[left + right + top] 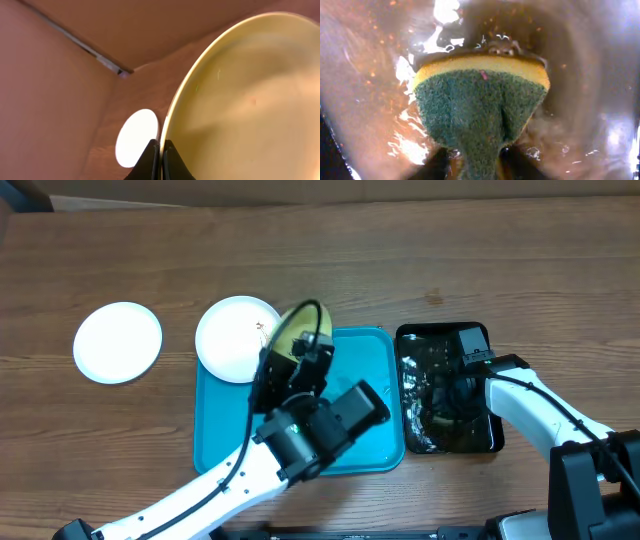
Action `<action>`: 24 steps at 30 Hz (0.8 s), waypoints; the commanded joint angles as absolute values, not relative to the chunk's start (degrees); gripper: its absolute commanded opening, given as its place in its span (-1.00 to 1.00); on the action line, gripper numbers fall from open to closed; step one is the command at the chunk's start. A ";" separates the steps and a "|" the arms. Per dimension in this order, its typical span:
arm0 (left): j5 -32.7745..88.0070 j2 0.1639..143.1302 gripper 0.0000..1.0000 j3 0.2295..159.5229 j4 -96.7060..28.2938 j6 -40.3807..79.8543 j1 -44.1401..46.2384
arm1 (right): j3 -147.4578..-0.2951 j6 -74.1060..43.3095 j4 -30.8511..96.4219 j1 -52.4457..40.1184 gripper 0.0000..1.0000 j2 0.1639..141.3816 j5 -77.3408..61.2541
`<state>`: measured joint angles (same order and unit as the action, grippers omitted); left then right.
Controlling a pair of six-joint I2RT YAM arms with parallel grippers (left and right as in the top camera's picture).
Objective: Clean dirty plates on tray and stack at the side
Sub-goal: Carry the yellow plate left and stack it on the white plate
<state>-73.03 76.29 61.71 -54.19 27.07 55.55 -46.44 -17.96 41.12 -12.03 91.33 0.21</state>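
Note:
My left gripper [297,352] is shut on the rim of the pale yellow-green plate [295,328] and holds it tilted on edge over the middle of the turquoise tray's far edge. In the left wrist view the plate [250,100] fills the right side, pinched between the fingers [161,150]. One white plate [232,338] with a small brown smear lies at the tray's left rim. Another white plate [118,341] lies further left and also shows in the left wrist view [136,137]. My right gripper [452,395] is partly open around a green and yellow sponge [480,110] down in the black tray's water.
The glossy black tray [440,345] holds water and stands right of the turquoise tray. My left arm [300,440] lies across the turquoise tray's front half. The wooden table [330,260] runs behind everything.

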 commanded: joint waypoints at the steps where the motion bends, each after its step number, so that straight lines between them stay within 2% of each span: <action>1: -66.83 75.00 -0.91 62.94 -49.69 28.27 49.28 | -46.13 -17.80 40.77 -11.77 1.00 90.67 0.38; 5: -45.71 73.73 -0.91 63.35 -46.24 26.96 38.63 | -46.13 -17.80 40.73 -11.77 1.00 90.67 0.38; 10: -16.08 73.43 -0.92 63.44 -41.45 27.03 17.54 | -46.13 -17.80 40.69 -11.77 1.00 90.67 0.38; 14: 1.74 74.04 -0.92 63.44 -38.15 27.07 -2.57 | -46.13 -17.80 40.69 -11.77 1.00 90.67 0.38; 15: 5.93 74.70 -0.91 63.44 -36.91 27.27 -11.88 | -46.13 -17.80 40.69 -11.77 1.00 90.67 0.38; 20: 6.11 78.50 -0.91 63.44 -35.70 27.83 -29.50 | -46.13 -17.80 40.69 -11.77 1.00 90.67 0.38; 24: 5.80 84.23 -0.92 63.44 -32.77 28.97 -37.08 | -46.13 -17.80 40.69 -11.77 1.00 90.67 0.38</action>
<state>1.72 79.37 62.22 -34.87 27.40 -32.47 -46.44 -17.76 40.97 -12.03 91.22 0.43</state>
